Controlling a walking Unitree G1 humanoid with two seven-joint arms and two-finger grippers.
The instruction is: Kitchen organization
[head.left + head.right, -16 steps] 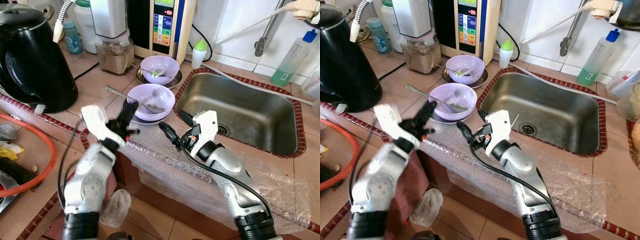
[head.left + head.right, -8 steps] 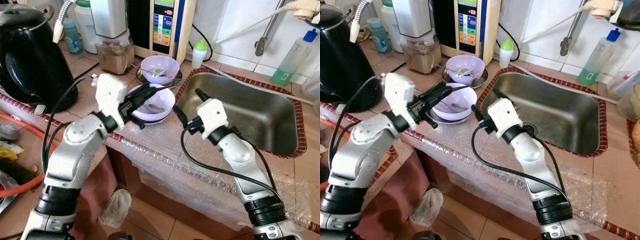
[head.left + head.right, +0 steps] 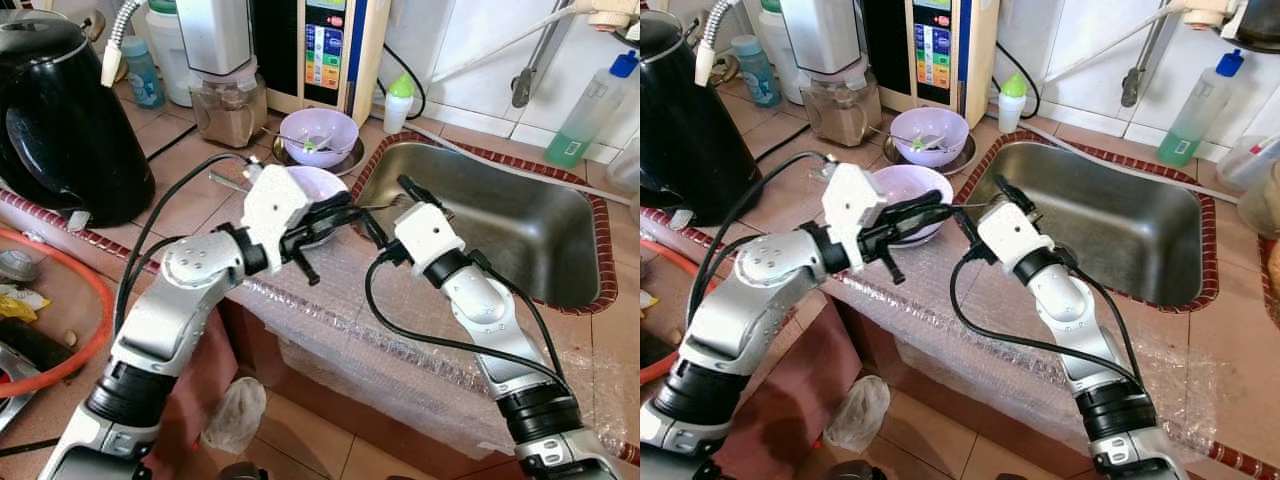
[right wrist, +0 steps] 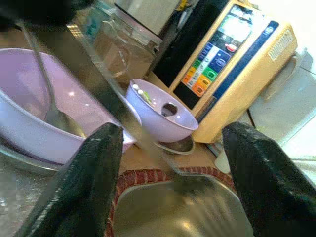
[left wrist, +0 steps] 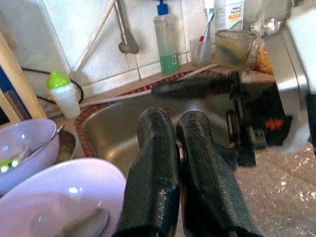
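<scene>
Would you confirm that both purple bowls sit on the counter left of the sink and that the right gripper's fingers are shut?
Not quite: the right gripper has its fingers spread wide apart, as the right wrist view shows. The two purple bowls do sit on the counter left of the sink.

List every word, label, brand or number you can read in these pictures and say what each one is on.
No text reads clearly.
Microwave oven: coloured buttons and a lit display on its control panel, print too small to read.
Same microwave oven, right wrist view: a side label, too blurred to read.
Green soap bottle: no legible label.
White container: label print too blurred to read.
</scene>
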